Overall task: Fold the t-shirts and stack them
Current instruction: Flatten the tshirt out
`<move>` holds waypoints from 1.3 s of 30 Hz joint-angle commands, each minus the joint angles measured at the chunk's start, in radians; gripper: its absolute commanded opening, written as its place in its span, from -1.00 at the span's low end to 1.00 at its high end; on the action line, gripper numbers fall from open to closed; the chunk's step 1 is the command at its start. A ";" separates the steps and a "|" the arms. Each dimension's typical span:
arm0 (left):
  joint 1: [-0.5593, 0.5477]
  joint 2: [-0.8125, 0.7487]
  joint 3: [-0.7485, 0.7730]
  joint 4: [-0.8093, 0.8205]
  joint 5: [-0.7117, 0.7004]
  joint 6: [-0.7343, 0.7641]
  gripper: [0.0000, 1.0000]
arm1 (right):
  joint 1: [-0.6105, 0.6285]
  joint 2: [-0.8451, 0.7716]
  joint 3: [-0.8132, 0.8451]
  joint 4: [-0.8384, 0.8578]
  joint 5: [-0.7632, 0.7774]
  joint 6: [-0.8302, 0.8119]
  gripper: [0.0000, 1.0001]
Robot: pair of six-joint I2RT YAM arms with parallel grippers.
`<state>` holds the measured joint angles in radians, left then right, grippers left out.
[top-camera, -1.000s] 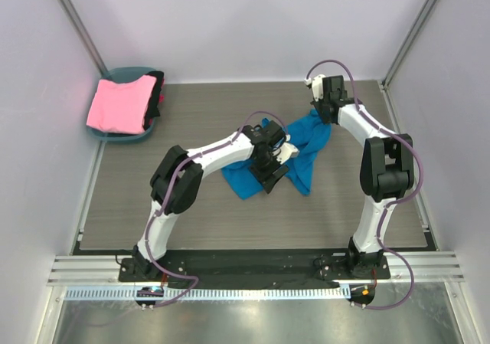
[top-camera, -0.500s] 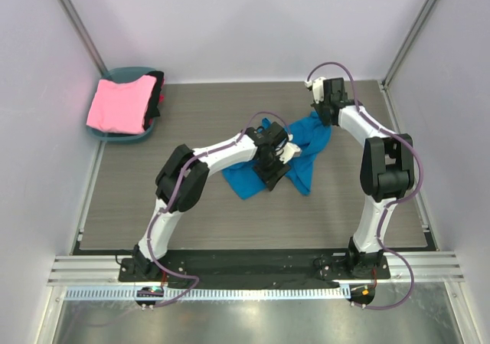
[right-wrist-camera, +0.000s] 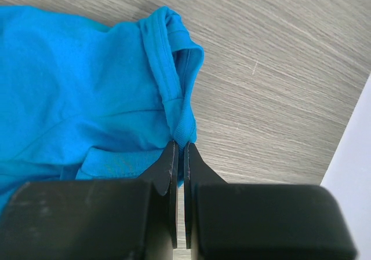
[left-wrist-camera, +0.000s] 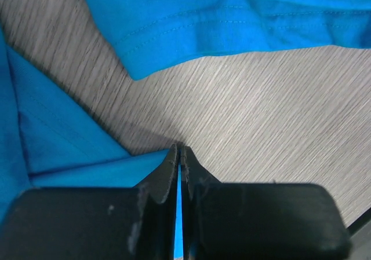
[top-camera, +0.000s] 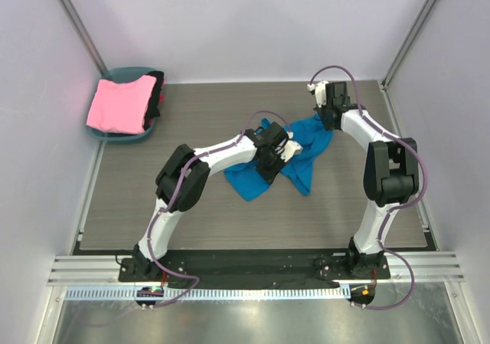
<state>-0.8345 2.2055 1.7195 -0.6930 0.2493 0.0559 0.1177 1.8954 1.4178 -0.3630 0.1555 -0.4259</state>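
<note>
A blue t-shirt [top-camera: 300,154] lies crumpled in the middle of the grey table. My left gripper [top-camera: 268,164] is shut on an edge of the blue t-shirt [left-wrist-camera: 87,173]; a thin strip of blue cloth shows between its jaws, meeting at the left gripper's [left-wrist-camera: 181,151] tips. My right gripper [top-camera: 328,118] is shut on the ribbed collar of the blue t-shirt [right-wrist-camera: 87,98] at its far right corner, with the right gripper's [right-wrist-camera: 181,147] tips pinching the collar. A folded pink t-shirt [top-camera: 119,103] lies on a dark one in the bowl.
A teal bowl [top-camera: 107,134] stands at the table's far left corner against the left wall. White walls close in on the left, back and right. The table's right edge [top-camera: 417,183] runs just beyond my right arm.
My left gripper has shut on the blue cloth; it was open a second ago. The cloth under it has bunched slightly. My right gripper has shifted a little toward me.
</note>
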 commanded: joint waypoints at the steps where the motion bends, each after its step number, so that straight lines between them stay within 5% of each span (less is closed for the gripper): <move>1: 0.008 -0.021 -0.021 -0.068 -0.030 0.021 -1.00 | -0.004 -0.091 -0.013 0.032 0.016 0.022 -0.99; 11: 0.279 -0.539 -0.066 -0.253 -0.172 0.190 -0.99 | -0.006 -0.257 -0.011 0.032 0.004 0.073 -0.99; 23: 0.584 -1.018 -0.139 -0.297 -0.355 0.242 -1.00 | -0.007 -0.858 -0.314 0.013 0.022 0.070 -0.98; 28: 0.632 -1.006 -0.191 -0.225 -0.355 0.256 -0.99 | -0.009 -0.854 -0.402 0.027 0.134 0.036 -0.98; 37: 0.634 -0.663 -0.152 -0.047 -0.312 0.254 -0.99 | -0.027 -0.457 -0.291 0.143 0.088 0.019 -0.97; 39: 0.634 -0.581 -0.083 -0.048 -0.315 0.234 -1.00 | -0.027 -0.307 -0.215 0.148 0.157 0.009 -0.68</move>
<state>-0.2127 1.5627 1.5520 -0.8204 -0.0589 0.2924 0.0963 1.4776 1.0798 -0.3077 0.2344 -0.3828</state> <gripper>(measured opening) 0.005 0.087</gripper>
